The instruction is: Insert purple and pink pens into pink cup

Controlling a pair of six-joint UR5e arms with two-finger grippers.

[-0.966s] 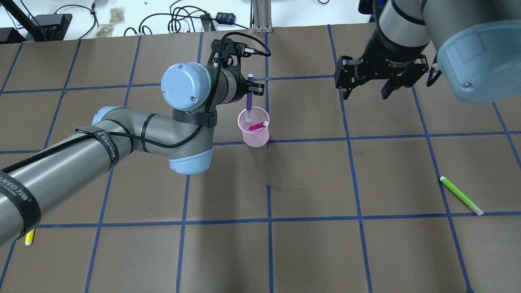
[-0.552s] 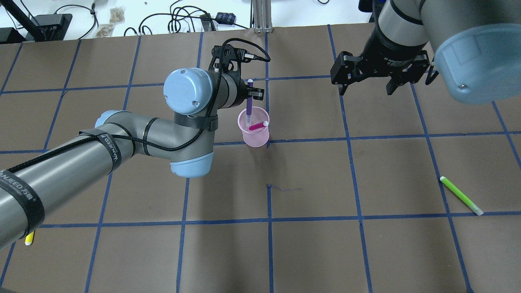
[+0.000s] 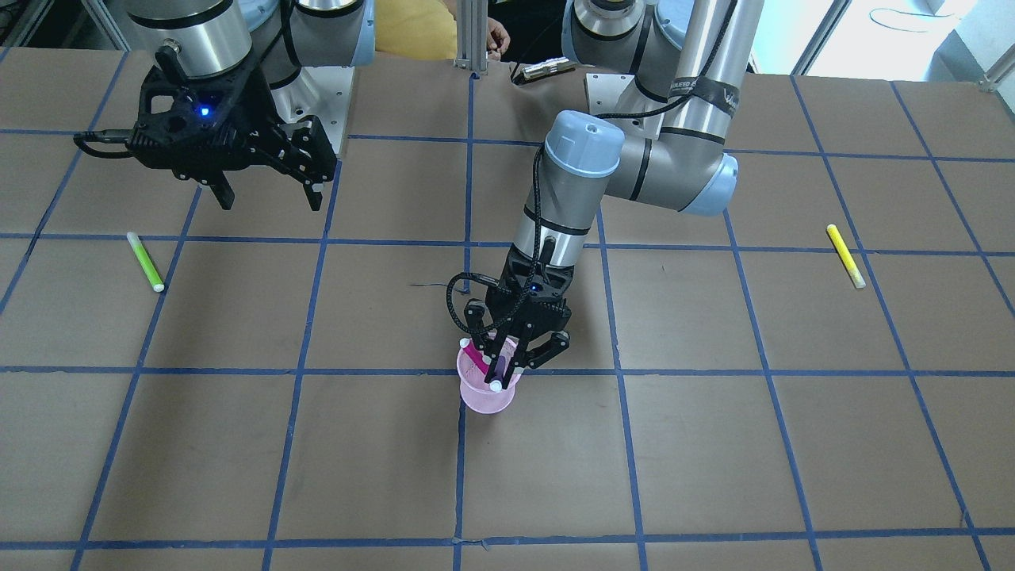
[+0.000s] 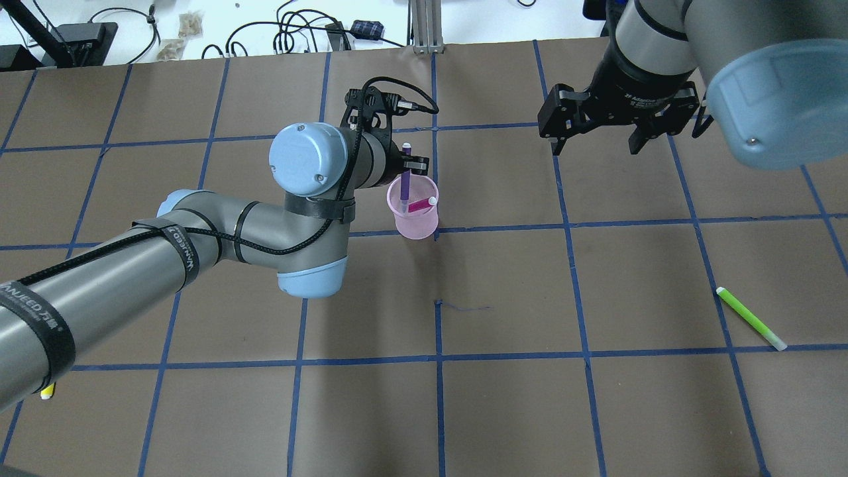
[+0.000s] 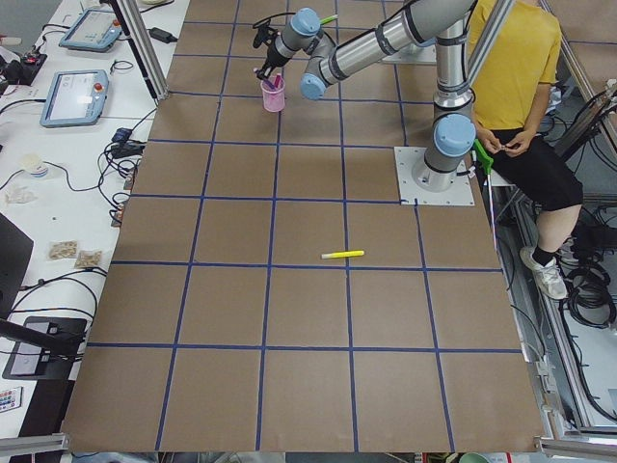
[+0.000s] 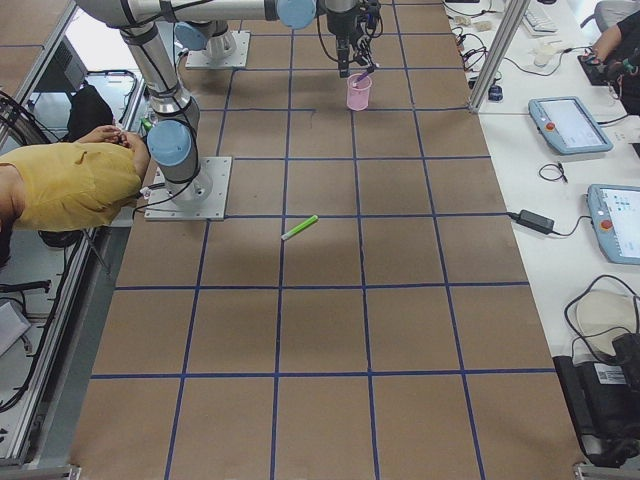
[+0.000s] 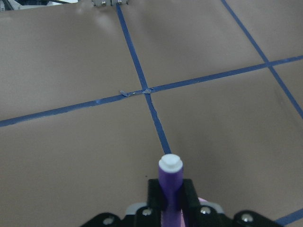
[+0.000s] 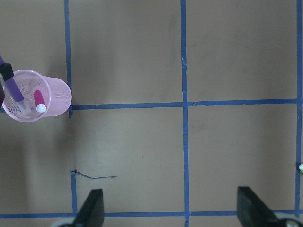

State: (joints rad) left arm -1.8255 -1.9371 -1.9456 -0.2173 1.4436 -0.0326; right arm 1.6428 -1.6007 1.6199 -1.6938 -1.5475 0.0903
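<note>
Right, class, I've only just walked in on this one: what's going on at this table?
The left gripper holds the purple pen at a slant, with its lower end inside the pink cup. The pink pen already leans in that cup. The right gripper hangs open and empty above the table, off to one side. A green pen and a yellow pen lie flat on the table, well apart from the cup.

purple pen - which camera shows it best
Overhead exterior: the purple pen shows full length, held by the left gripper, lower end in the pink cup. Right wrist shows its lower part inside the cup; left wrist only its capped top; front-facing mostly gripper; side views too small.
</note>
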